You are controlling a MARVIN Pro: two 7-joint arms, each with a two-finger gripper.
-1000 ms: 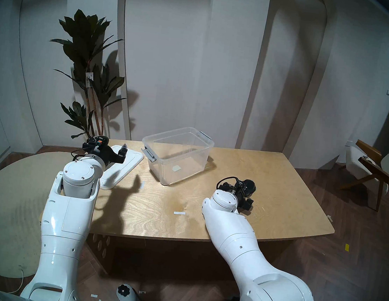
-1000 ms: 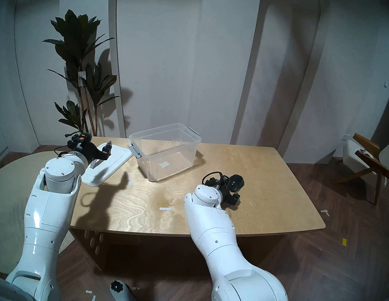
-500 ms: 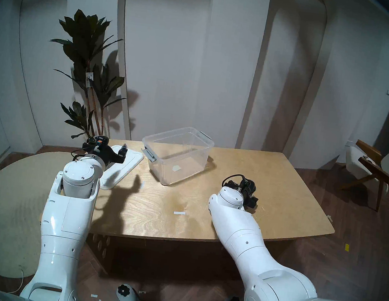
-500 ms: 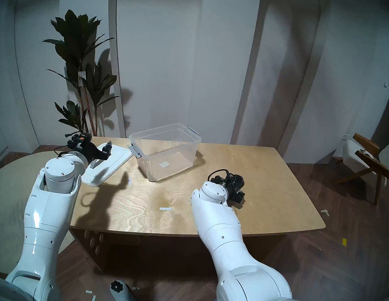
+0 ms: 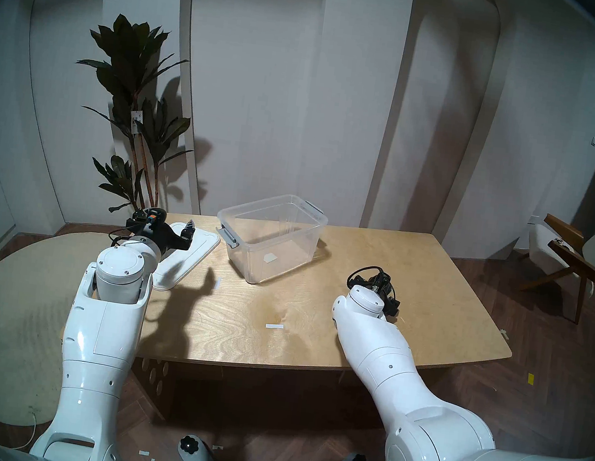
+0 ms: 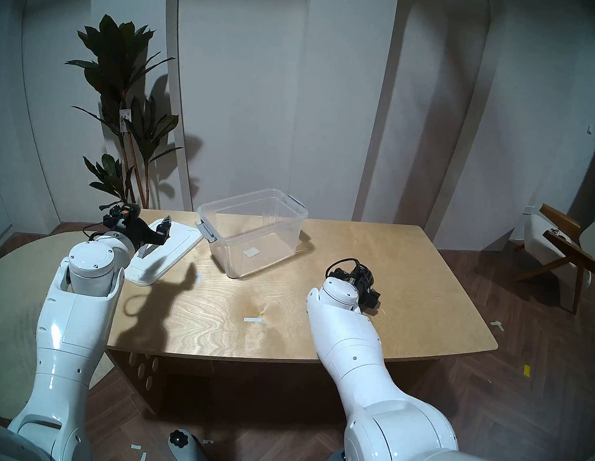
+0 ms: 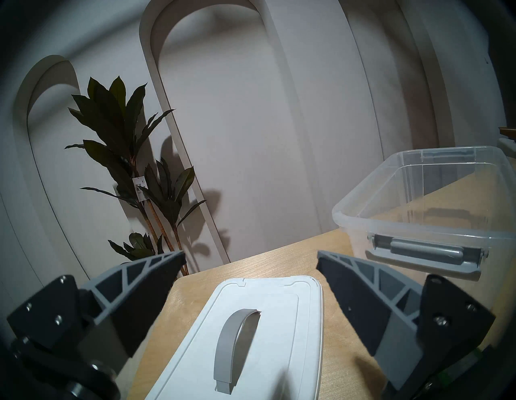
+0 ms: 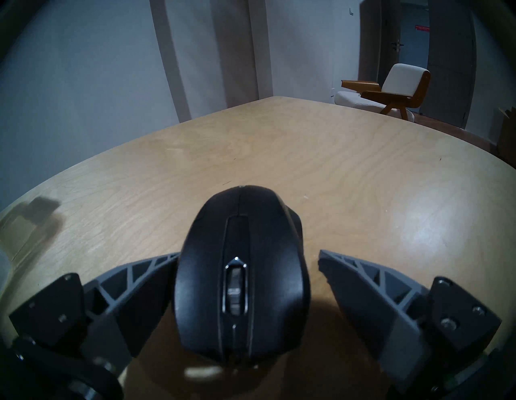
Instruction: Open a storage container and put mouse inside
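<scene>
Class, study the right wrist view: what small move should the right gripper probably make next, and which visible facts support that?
Probably close the right gripper on the mouse. Its fingers are spread on either side of the mouse, which rests on the table, with a gap showing on one side. The storage container already stands open.

Clear glossy plastic storage container (image 5: 273, 236), matt black plastic mouse (image 8: 241, 273), pale wood table (image 5: 377, 264).

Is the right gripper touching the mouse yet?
Cannot tell. In the right wrist view the right gripper straddles the mouse: table shows between the mouse and one finger, but the other finger's tip meets the mouse's outline, contact unclear.
</scene>
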